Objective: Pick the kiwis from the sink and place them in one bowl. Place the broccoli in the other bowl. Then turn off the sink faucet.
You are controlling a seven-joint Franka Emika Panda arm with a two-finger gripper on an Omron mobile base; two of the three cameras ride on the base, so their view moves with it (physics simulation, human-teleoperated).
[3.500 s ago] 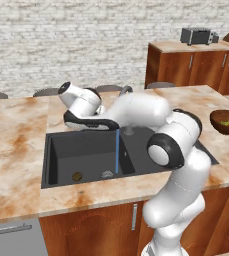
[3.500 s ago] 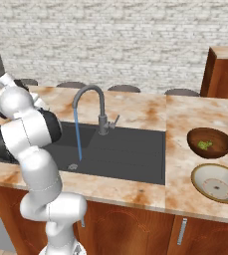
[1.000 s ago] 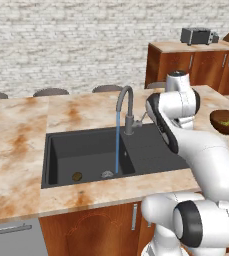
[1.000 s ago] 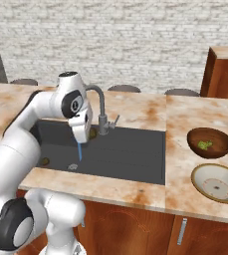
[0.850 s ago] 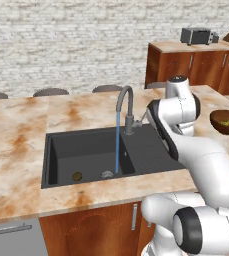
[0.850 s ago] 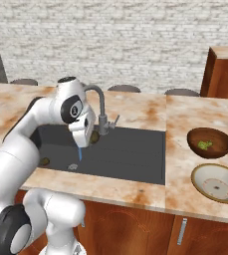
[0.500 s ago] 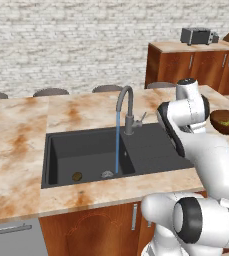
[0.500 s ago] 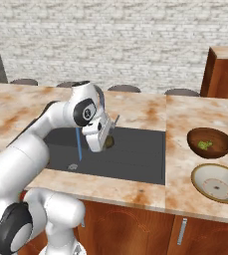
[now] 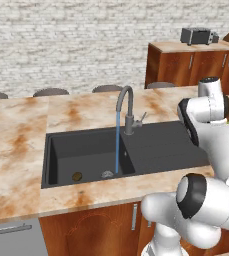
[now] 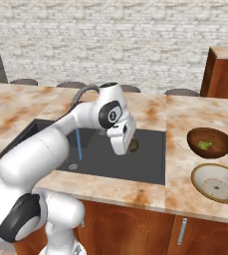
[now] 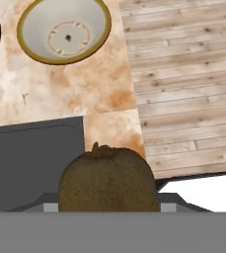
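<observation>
gripper [image 10: 128,148] clamped tight on brown fuzzy oval kiwi [image 11: 108,179], well short of pale cream round bowl [image 11: 64,30]; early release could drop it onto dark-grey sink [image 10: 148,159]

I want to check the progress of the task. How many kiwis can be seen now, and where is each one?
2. One kiwi is held in the gripper, above the sink. The other kiwi lies on the basin floor, left of the drain.
</observation>
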